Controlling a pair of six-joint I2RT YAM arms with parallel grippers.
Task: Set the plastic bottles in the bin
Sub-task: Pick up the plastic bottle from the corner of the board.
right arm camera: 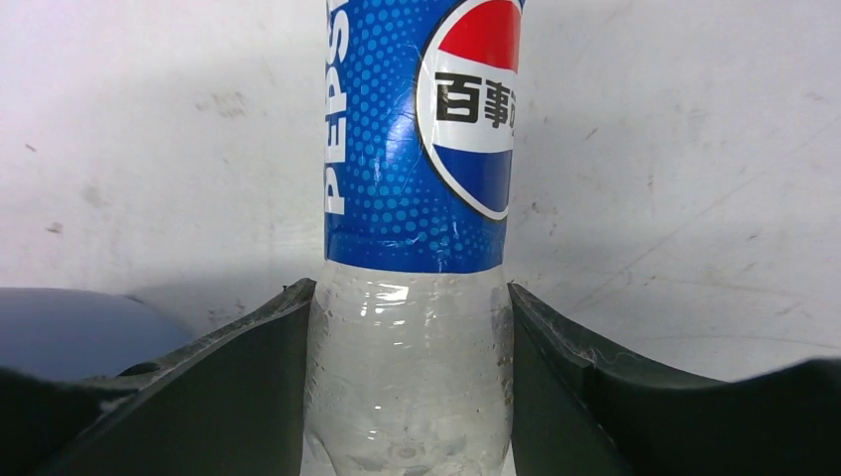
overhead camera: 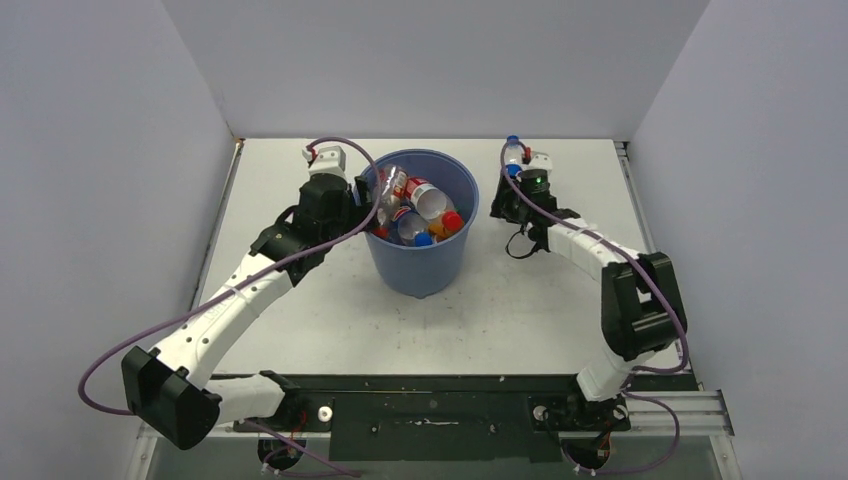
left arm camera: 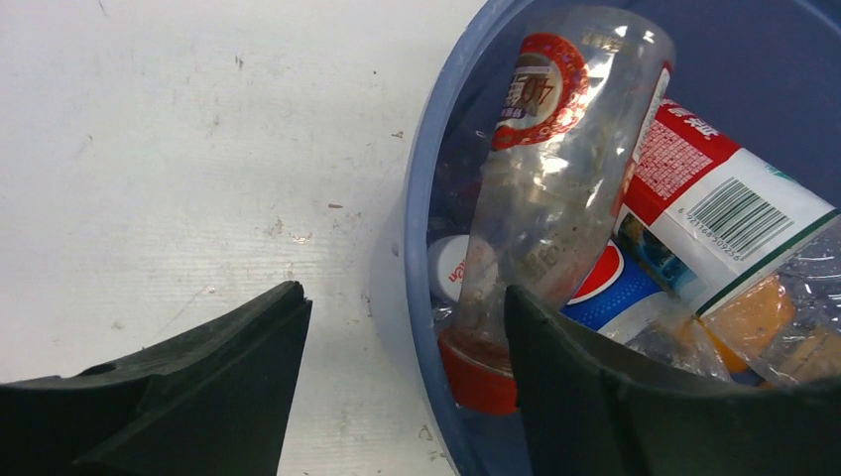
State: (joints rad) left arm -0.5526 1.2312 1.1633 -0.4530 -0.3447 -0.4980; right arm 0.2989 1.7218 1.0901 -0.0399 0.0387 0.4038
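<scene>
Top view, bin: the large round blue plastic bin (overhead camera: 420, 268) stands in the middle of the white desk (overhead camera: 500, 325), and we count several plastic bottles (overhead camera: 420, 205) heaped inside it.
Top view, left tool: the left tool (overhead camera: 365, 200) sits at the bin's left rim.
Top view, right tool: the right tool (overhead camera: 520, 170) is to the right of the bin, at a clear plastic bottle with a blue label and blue cap (overhead camera: 513, 152) that is outside the bin, near the far edge.
Left wrist, tool: the left tool (left arm camera: 405, 296) has its jaws wide apart and grips nothing. One finger is over the desk (left arm camera: 179, 149) and the other is inside the bin (left arm camera: 754, 59).
Left wrist, bottle: a clear plastic bottle with a red label and red cap (left arm camera: 555, 188) leans cap-down in the bin, just beside the inner finger.
Left wrist, neighbours: a red-and-white labelled bottle (left arm camera: 724, 188) lies beside it.
Right wrist, tool: the right tool (right arm camera: 409, 290) is clamped on the blue-labelled bottle (right arm camera: 417, 129), with both fingers pressed to its clear body below the label.
Right wrist, resting: we cannot tell whether this bottle touches the desk (right arm camera: 149, 119).
Right wrist, bin: a patch of the bin (right arm camera: 69, 317) shows at lower left.
</scene>
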